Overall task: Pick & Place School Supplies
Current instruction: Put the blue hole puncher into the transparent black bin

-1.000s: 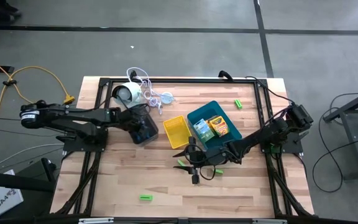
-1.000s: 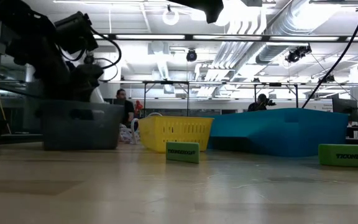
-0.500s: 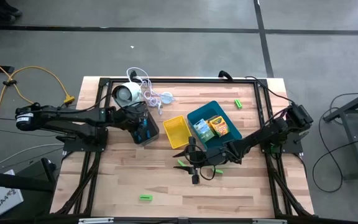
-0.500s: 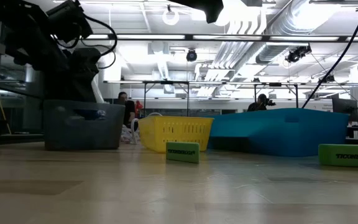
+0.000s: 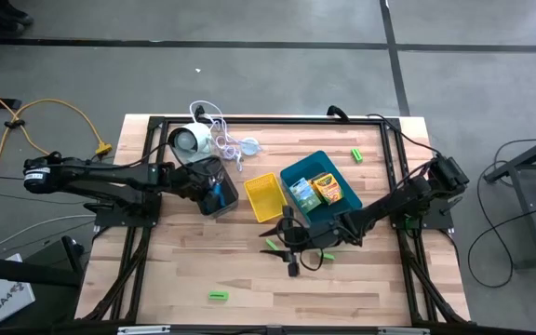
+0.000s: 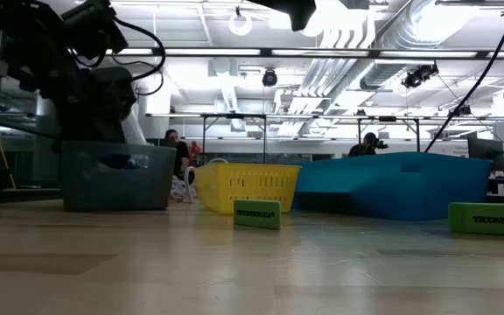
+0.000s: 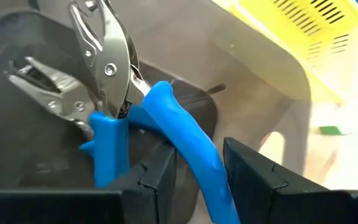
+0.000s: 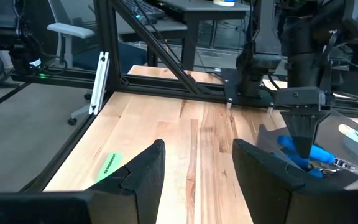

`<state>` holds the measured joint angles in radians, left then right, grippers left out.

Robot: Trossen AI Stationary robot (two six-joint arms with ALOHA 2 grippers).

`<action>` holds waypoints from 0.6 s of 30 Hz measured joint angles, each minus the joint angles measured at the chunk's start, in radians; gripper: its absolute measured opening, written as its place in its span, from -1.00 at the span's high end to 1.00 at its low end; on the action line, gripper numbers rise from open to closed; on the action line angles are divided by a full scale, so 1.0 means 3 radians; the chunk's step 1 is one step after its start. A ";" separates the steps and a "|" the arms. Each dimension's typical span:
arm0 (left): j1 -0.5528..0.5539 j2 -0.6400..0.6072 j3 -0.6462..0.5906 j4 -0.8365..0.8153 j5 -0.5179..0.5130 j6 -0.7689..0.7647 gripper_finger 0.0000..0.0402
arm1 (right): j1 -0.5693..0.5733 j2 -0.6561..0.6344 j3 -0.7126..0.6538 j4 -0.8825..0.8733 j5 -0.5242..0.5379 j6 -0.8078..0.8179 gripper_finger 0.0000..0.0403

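Two blue-handled metal plier-like tools are seen lying in the grey plastic tray, jaws splayed apart, one handle leaning up against the tray wall. A green printed box and a yellow-orange printed pack are laid side by side in the blue tray. Bright-green finger-sized blocks are scattered on the wooden table: one near the far edge, one flat near the front edge, and what looks like two more partly hidden just in front of the trays.
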<state>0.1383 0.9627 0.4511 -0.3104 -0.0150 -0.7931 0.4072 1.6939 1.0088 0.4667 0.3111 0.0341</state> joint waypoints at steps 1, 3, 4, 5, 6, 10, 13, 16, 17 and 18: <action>0.0001 0.0000 0.0000 -0.0026 -0.0011 0.0009 0.38 | 0.0000 0.0000 0.0000 0.0000 0.0000 0.0000 0.11; 0.0001 0.0000 0.0000 -0.0046 -0.0025 0.0012 0.38 | 0.0000 0.0000 0.0000 0.0000 -0.0001 0.0000 0.11; 0.0001 0.0000 0.0000 -0.0044 -0.0027 0.0025 0.38 | 0.0000 0.0000 0.0000 0.0000 -0.0001 0.0000 0.11; 0.0001 0.0000 0.0000 -0.0043 -0.0029 0.0042 0.38 | 0.0000 0.0000 0.0000 0.0000 -0.0001 0.0000 0.11; 0.0001 0.0000 0.0000 -0.0043 -0.0031 0.0050 0.38 | 0.0000 0.0000 0.0000 0.0000 -0.0001 0.0000 0.11; 0.0003 0.0000 0.0000 -0.0042 -0.0031 0.0115 0.38 | -0.0001 0.0000 0.0000 0.0000 0.0000 0.0000 0.11; 0.0003 0.0000 0.0000 -0.0038 -0.0031 0.0197 0.38 | 0.0000 0.0000 0.0000 0.0000 0.0000 0.0000 0.11; 0.0003 0.0000 0.0000 -0.0037 -0.0031 0.0227 0.38 | 0.0000 0.0000 0.0000 0.0000 0.0000 0.0000 0.11; 0.0003 0.0000 0.0000 -0.0038 -0.0031 0.0246 0.38 | 0.0000 0.0000 0.0000 0.0000 0.0000 0.0000 0.11; 0.0003 0.0000 0.0000 -0.0038 -0.0031 0.0277 0.38 | 0.0000 0.0000 0.0000 0.0000 -0.0001 0.0000 0.11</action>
<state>0.1390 0.9627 0.4511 -0.3218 -0.0242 -0.7100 0.4072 1.6939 1.0088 0.4667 0.3107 0.0341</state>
